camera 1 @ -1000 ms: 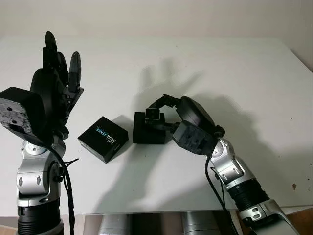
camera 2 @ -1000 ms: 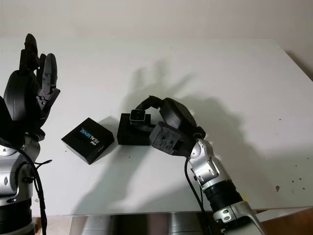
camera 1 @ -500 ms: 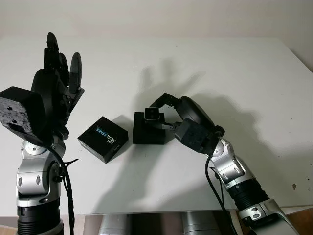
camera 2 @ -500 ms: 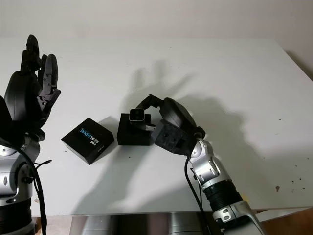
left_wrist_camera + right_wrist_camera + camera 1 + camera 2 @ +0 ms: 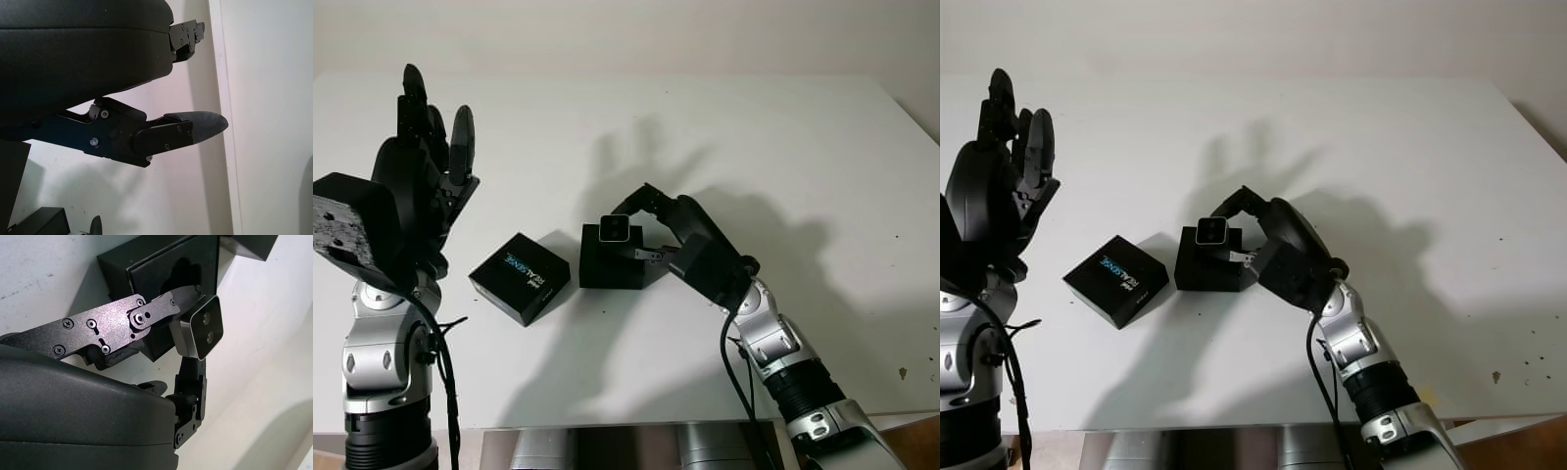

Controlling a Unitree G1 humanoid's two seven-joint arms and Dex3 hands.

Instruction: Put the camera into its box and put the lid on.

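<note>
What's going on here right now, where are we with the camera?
The right robot hand grips the small silver-faced camera and holds it at the top of the open black cardboard box; whether it is seated inside cannot be told. The black box lid with blue lettering lies on the white table beside the box, not yet fitted. The left robot hand is open, raised above the table's left side.
</note>
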